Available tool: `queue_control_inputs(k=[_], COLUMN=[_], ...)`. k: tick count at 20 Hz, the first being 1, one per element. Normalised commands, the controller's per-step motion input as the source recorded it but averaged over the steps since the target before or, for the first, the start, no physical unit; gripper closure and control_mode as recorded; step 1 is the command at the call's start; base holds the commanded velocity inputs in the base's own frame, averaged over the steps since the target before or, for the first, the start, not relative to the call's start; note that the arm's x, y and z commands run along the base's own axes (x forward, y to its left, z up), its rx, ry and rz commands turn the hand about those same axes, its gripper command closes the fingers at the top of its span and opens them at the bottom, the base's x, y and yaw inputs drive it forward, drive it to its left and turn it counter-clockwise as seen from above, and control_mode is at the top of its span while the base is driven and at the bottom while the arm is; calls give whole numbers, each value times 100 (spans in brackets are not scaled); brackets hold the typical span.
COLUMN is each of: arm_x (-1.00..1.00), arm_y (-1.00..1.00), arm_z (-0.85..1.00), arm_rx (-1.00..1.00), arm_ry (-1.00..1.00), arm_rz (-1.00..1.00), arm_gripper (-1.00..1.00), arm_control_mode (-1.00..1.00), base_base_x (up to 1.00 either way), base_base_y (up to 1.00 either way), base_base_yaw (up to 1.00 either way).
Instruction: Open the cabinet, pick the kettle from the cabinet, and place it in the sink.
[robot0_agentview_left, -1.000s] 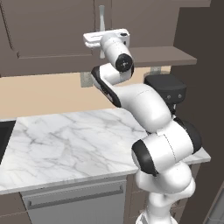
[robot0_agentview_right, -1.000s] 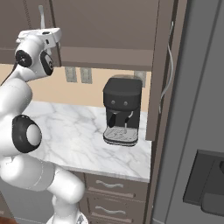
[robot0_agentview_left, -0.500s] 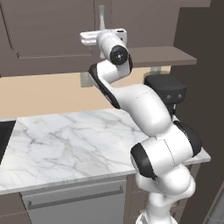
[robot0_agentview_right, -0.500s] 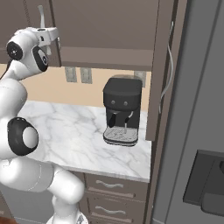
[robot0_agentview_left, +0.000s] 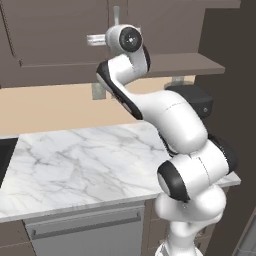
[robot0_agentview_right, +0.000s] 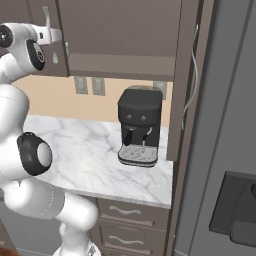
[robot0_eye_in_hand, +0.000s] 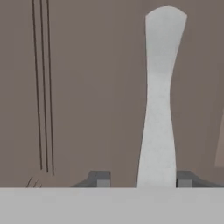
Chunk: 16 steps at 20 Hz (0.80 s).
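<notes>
Cabinet (robot0_agentview_left: 60, 40): dark brown framed doors, curved silver handle (robot0_eye_in_hand: 159, 105).

I am seeing a dark brown cabinet (robot0_agentview_left: 60, 35) with a silver handle (robot0_eye_in_hand: 159, 109) at the frame's top, a white, grey-veined marble counter (robot0_agentview_left: 85, 167) lower left, and a black coffee machine (robot0_agentview_right: 140, 125) at centre.

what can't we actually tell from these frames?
- Kettle: out of sight, perhaps behind the shut left door of the cabinet.
- Sink: just a black sliver at the left base view's left edge, cut off.
- Grip: in the hand view the handle stands between the fingertips, nearer the right one; contact can't be judged, the picture's bottom hides the gripper.
- Coffee machine: the arm covers most of it in the left base view.
</notes>
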Motion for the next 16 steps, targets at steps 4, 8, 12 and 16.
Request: queue_control_inputs(k=[4,8,12,16], arm_x=[-2,-22,-45,-66], arm_y=[66,89,100,100], arm_z=[-52,-58,-64,-66], arm_rx=[0,0,0,0], arm_ry=[21,18,13,8], arm_rz=[0,0,0,0], arm_gripper=[100,100,100,100], arm_control_mode=[-100,-100,-100,-100], base_base_x=[0,0,0,0], base_base_y=[0,0,0,0], base_base_yaw=[0,0,0,0])
